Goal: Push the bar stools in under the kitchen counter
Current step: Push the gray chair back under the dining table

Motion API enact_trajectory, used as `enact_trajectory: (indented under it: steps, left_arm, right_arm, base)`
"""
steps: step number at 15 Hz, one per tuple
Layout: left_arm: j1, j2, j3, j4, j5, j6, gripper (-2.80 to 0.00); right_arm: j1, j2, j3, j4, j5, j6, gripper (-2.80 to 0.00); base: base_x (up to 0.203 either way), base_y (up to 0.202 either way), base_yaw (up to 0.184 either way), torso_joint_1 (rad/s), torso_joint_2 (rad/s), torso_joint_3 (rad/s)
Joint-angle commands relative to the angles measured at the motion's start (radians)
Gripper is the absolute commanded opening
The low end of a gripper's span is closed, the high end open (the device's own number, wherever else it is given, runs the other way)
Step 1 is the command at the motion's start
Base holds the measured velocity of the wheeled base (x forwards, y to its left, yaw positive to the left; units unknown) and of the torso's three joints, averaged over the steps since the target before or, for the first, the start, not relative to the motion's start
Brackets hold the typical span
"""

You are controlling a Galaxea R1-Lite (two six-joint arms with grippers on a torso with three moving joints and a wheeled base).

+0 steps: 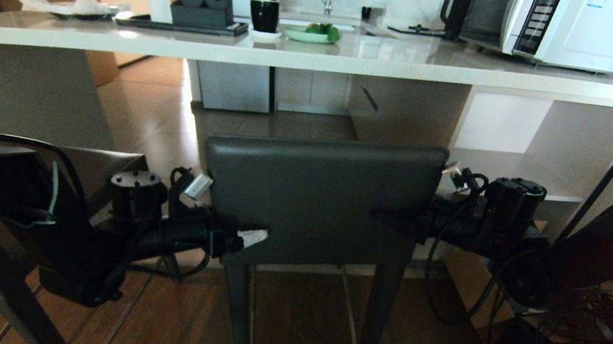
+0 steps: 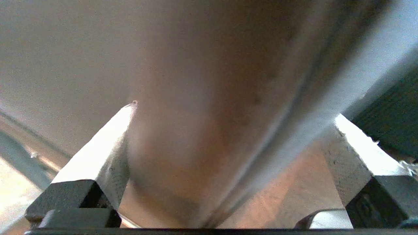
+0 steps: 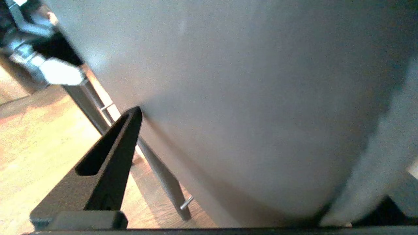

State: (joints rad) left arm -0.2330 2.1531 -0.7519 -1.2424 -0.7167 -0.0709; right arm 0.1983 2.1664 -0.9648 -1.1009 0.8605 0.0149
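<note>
Two grippers, left & right, jaws wide, nothing grasped, braced on stool backrest edges for an even shove. Stool just short of counter, not yet under.

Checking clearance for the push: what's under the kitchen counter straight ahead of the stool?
Under the kitchen counter there is open tiled floor back to white cabinets, with open white shelves on the right. The bar stool backrest hides the lower floor and its own seat.
</note>
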Motion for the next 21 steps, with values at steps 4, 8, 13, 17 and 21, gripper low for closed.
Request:
enact_trajectory:
  steps: [4,8,13,17,21]
  left_arm:
    - [0.047,0.014,-0.153,0.12,0.02,0.0,0.0]
    - [0.052,0.021,-0.156,0.136,0.02,0.01,0.0]
    - [0.054,0.084,-0.126,-0.061,0.031,0.036,0.0]
    - [0.047,0.122,-0.112,-0.118,0.134,0.054,0.0]
    - [0.04,0.105,-0.093,-0.117,0.14,0.057,0.0]
  right_arm:
    - [-0.019,0.022,0.094,-0.082,0.009,0.003,0.0]
    - [-0.019,0.024,0.081,-0.085,0.008,0.005,0.0]
    - [-0.026,0.032,0.058,-0.082,0.006,0.011,0.0]
    - [-0.031,0.03,0.058,-0.082,0.006,0.011,0.0]
    - [-0.031,0.029,0.058,-0.082,0.006,0.011,0.0]
  base:
    - [0.0,0.0,0.0,0.0,0.0,0.0]
    - [0.0,0.0,0.0,0.0,0.0,0.0]
    - [0.0,0.0,0.0,0.0,0.0,0.0]
    - [0.0,0.0,0.0,0.0,0.0,0.0]
    - [0.0,0.0,0.0,0.0,0.0,0.0]
